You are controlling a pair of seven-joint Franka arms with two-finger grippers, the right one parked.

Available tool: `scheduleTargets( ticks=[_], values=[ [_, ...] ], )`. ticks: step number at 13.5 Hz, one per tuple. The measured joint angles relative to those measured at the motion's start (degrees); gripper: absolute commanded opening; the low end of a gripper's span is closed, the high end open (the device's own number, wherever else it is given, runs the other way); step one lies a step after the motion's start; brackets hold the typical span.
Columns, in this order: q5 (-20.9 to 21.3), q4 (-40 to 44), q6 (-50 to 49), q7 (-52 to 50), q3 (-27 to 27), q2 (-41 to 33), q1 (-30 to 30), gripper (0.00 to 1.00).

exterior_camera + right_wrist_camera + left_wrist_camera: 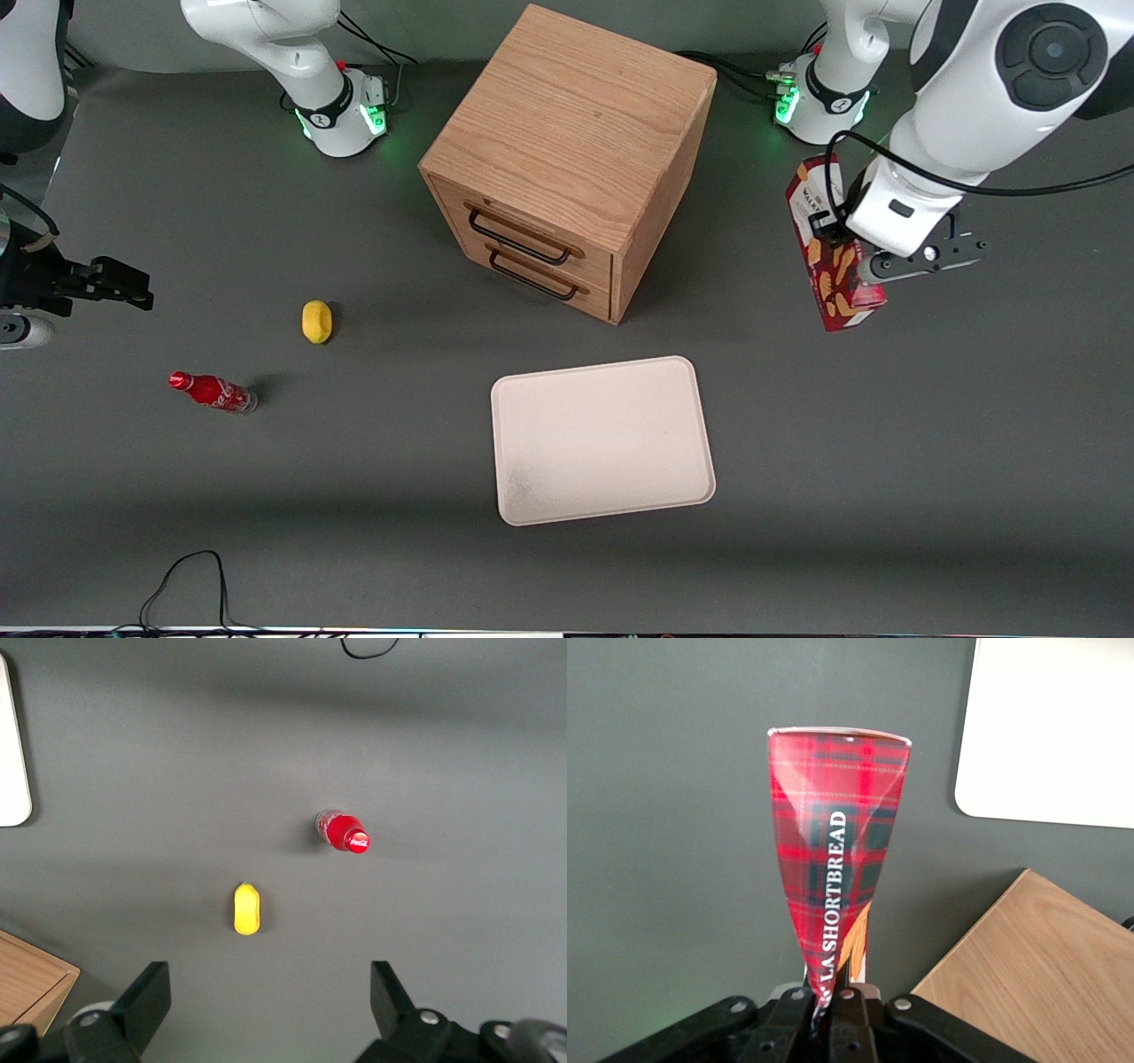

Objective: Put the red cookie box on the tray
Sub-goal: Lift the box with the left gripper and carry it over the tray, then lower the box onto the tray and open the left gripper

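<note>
The red cookie box (824,257) hangs in the air, held lengthwise and tilted, toward the working arm's end of the table beside the wooden cabinet. My left gripper (849,244) is shut on it. In the left wrist view the tartan carton (833,850) runs out from between my closed fingers (788,1014), its square end away from the camera. The cream-white tray (602,440) lies flat on the grey table, nearer the front camera than the cabinet, with nothing on it. A corner of the tray (1050,735) also shows in the left wrist view.
A wooden two-drawer cabinet (567,159) stands mid-table, its top (1036,983) close under the gripper's side. Toward the parked arm's end lie a yellow lemon-like object (316,321) and a small red soda bottle (213,392). A black cable (190,585) loops at the table's front edge.
</note>
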Motion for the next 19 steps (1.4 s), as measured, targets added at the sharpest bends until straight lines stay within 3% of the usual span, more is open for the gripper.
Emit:
scheduleTargets(
  ticks=[6,11,14,19],
  values=[
    [-1.1,9.8,0.1,-0.2,-0.6,9.3,-0.2,0.00],
    [-2.8,29.2,0.2,-11.1,-6.3,27.6,-1.4,0.00],
    [-2.7,40.5,2.2,-16.3,-6.9,38.5,-5.1,0.00],
    [-0.2,44.3,9.4,-16.9,-6.9,47.4,-6.6,0.00]
  ],
)
